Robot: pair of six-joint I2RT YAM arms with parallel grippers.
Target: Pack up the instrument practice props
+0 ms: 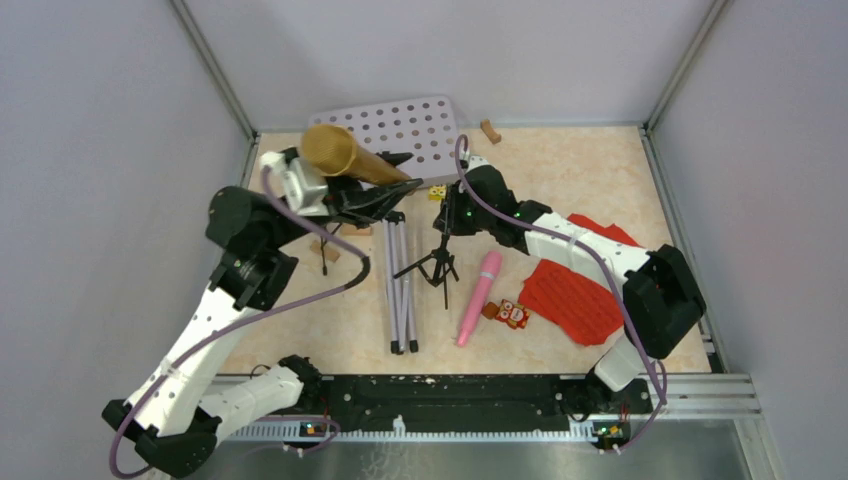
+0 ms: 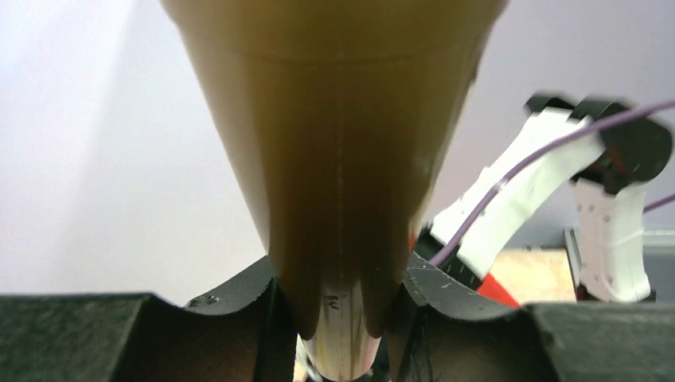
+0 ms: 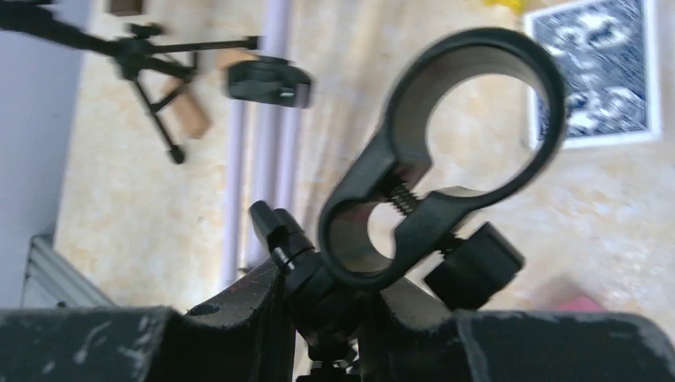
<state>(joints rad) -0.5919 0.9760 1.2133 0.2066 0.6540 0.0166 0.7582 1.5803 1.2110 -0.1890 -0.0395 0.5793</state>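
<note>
My left gripper [image 1: 385, 190] is shut on the gold microphone [image 1: 340, 152] and holds it up in the air at the back left. The microphone fills the left wrist view [image 2: 342, 143] between the jaws. My right gripper [image 1: 450, 215] is shut on a small black mic tripod [image 1: 436, 262] that hangs below it. Its ring clip [image 3: 442, 159] stands just above the jaws in the right wrist view. The second black tripod [image 3: 151, 56] stands on the table. The pink microphone [image 1: 478, 297], silver tripod pole [image 1: 400, 285] and red cloth [image 1: 572, 298] lie on the table. The grey punched tray [image 1: 395, 128] leans at the back wall.
A blue card deck [image 3: 593, 72] lies below the right gripper. A colourful toy [image 1: 513, 313] sits beside the pink microphone and a yellow toy [image 1: 437, 190] sits near the tray. Wooden blocks lie at the back [image 1: 490, 130] and on the left [image 1: 330, 250]. Walls enclose three sides.
</note>
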